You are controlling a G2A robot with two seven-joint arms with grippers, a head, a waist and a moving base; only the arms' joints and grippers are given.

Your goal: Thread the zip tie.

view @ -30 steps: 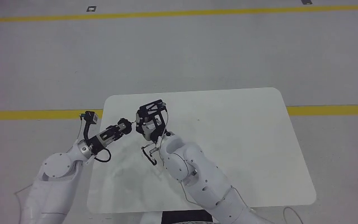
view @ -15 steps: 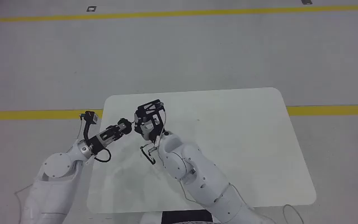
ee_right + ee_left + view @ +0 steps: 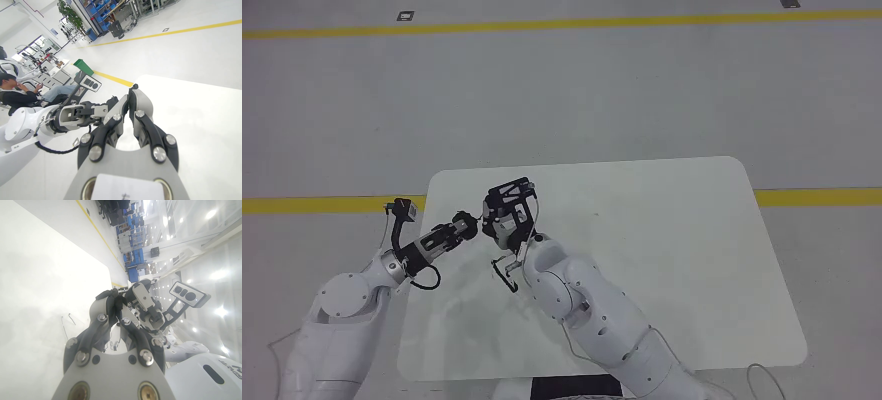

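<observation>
Lining up slowly is advised here: left hand (image 3: 470, 219) and right hand (image 3: 487, 214) are both pinched shut, tips nearly touching above the counter (image 3: 662, 260); the zip tie, presumably held between them, can't be made out.

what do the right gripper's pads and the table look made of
right gripper pads: black, ribbed, matte, likely rubber or foam. table: smooth white top with a soft sheen and rounded corner, maybe laminate or painted board; can't tell which.
</observation>
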